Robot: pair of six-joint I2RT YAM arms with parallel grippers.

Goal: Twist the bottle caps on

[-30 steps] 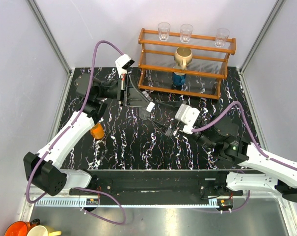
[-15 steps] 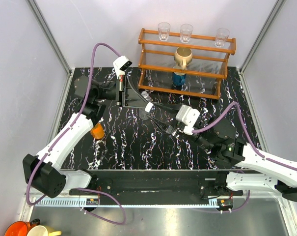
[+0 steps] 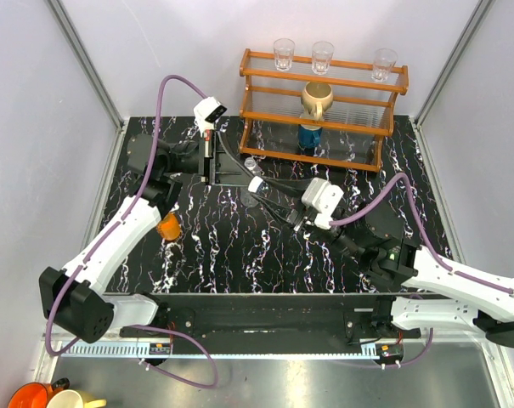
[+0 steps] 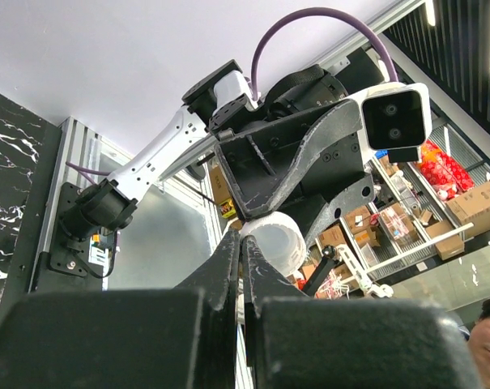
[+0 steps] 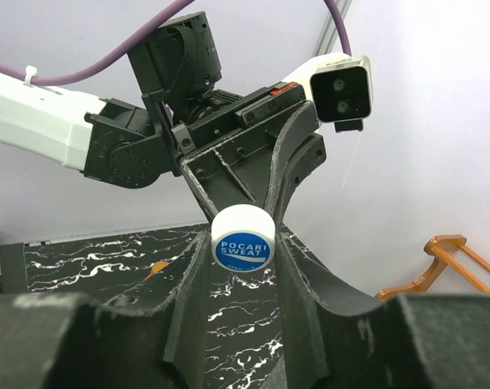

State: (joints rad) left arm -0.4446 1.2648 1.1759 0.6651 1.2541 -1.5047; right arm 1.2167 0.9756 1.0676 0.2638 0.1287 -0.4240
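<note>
Right gripper (image 5: pixel 243 250): clenched on the blue cap (image 5: pixel 242 233), one finger against each side of its rim. We read "POCARI SWEAT" in white on the cap's blue face, which looks straight into the right wrist camera. The rim is white.

From above, we place this cap in the air over the far half of the black marbled table (image 3: pixel 240 255), near the middle of its width and just in front of the left end of the wooden rack (image 3: pixel 244 102).

Left gripper (image 4: pixel 240 247): clamped tight, fingers pressed flat together, the white rim of the cap pinched between their tips. It points at the right gripper, tip to tip, the two nearly meeting. In the left wrist view a pale round thing (image 4: pixel 274 237) sits just past the left fingertips, in front of the right gripper's body. It is this same cap.

Orange bottle (image 3: pixel 168 227): upright on the table toward the left edge, just beside the left arm's white forearm, well apart from both grippers. We cannot tell whether it carries a cap.

The rack stands at the far edge, right of centre. Three clear drinking glasses (image 3: pixel 323 55) sit on the top rail and a tan mug (image 3: pixel 317 99) on the shelf below. A blue object (image 3: pixel 309 136) under the mug is too small to name
</note>
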